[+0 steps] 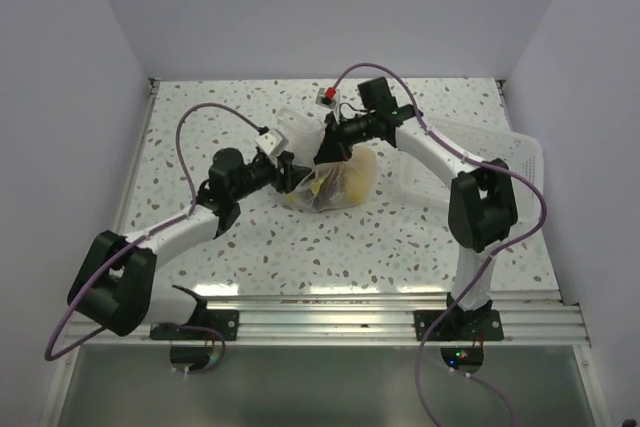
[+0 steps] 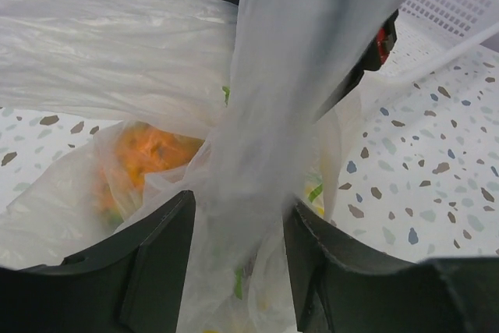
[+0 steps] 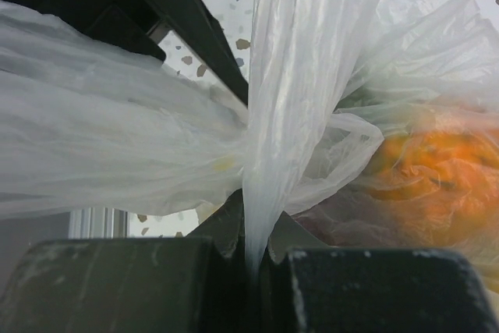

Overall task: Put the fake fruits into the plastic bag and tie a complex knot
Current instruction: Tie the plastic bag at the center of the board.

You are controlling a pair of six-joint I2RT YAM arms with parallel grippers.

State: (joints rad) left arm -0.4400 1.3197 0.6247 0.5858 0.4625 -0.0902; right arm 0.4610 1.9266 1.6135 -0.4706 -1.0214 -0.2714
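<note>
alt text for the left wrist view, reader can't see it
A bunched strand of the thin transparent plastic bag runs up between the two black fingers of the left claw, which stand apart either side of it. An orange toy fruit shows through the plastic at left; a white slotted plastic tray lies top right on the speckled table.
</note>
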